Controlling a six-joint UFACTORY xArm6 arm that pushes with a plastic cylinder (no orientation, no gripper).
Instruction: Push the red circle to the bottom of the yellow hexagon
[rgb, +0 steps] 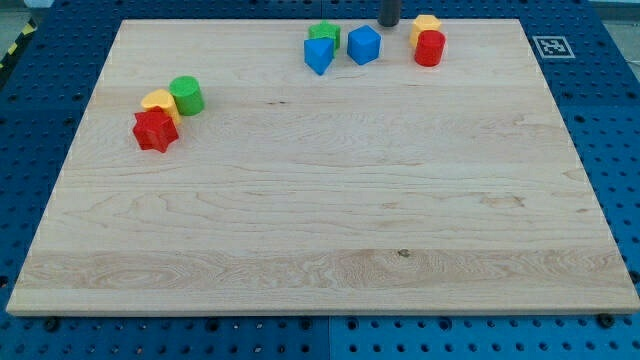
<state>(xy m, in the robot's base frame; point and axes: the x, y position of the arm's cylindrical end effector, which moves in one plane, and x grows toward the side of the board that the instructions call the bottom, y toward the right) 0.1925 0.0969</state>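
The red circle (430, 47) stands near the view's top, right of centre, touching the lower side of the yellow hexagon (425, 25). My tip (389, 24) is at the board's top edge, between the blue cube (364, 45) and the yellow hexagon, a little left of both the hexagon and the red circle, touching neither. Only the rod's lower end shows.
A green block (324, 35) and a blue block (318, 56) sit left of the blue cube. At the view's left, a green cylinder (186, 95), a yellow block (159, 101) and a red star (155, 130) cluster together. The wooden board (320, 230) lies on a blue pegboard.
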